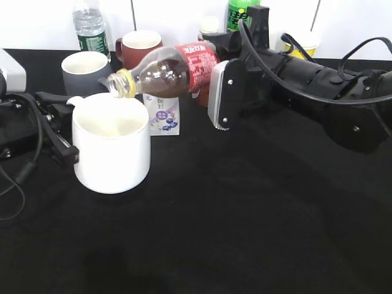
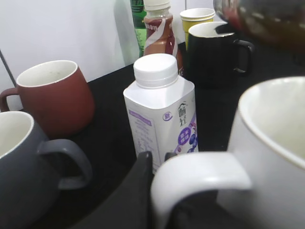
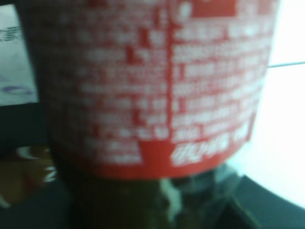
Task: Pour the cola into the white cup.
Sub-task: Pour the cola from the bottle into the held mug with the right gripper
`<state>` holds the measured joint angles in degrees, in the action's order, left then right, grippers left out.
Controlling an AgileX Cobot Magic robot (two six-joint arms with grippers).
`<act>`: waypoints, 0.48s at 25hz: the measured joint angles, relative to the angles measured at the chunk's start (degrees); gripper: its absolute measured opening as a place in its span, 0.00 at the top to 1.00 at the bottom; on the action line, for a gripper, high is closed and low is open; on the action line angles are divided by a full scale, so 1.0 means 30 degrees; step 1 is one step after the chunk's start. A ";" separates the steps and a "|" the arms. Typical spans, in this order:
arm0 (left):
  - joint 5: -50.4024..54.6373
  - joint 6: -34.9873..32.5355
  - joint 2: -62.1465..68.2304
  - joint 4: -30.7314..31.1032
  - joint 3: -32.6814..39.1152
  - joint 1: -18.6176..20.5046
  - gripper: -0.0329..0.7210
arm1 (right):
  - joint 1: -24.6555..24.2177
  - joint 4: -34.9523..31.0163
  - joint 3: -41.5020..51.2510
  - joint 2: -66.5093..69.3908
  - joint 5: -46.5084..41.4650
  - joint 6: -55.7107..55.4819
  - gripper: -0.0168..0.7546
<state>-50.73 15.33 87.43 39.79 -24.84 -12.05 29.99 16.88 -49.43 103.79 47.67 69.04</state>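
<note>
1. Cola – held nearly horizontal above the desk, yellow-capped neck pointing left and slightly down, mouth just over the rim of the white cup. Dark liquid sits in the bottle's body; no stream visible.
2. Right hand – pinching the cola at its base end, behind the red label; the pale wrist camera housing is in view. In the right wrist view the red label fills almost everything, blurred.
3. White cup – held upright above the black desk, front left, interior looks white and dry as far as can be seen.
4. Left hand – at the cup's left side, by the handle. In the left wrist view a dark finger lies against the loop handle; it is pressed onto the handle.
5. Just behind the cup: a small white carton with a purple print, upright.
6. Back left: grey mug, red-brown mug, clear water bottle.
7. Back right: green bottle, yellow paper cup, partly hidden by the arm.
</note>
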 joint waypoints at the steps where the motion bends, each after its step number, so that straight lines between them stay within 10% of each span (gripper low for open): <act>1: 0.0018 0.0000 0.0000 0.0000 0.0000 0.0000 0.90 | 0.0000 -0.0121 0.0000 0.0000 0.0406 0.0410 0.48; 12: 0.0419 -0.0037 0.0000 0.0123 0.0000 0.0000 0.90 | 0.0000 -0.1020 0.0000 0.0000 0.1165 0.3884 0.48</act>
<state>-49.48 15.22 87.43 40.16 -24.84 -12.05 29.99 13.81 -49.43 103.79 51.17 80.70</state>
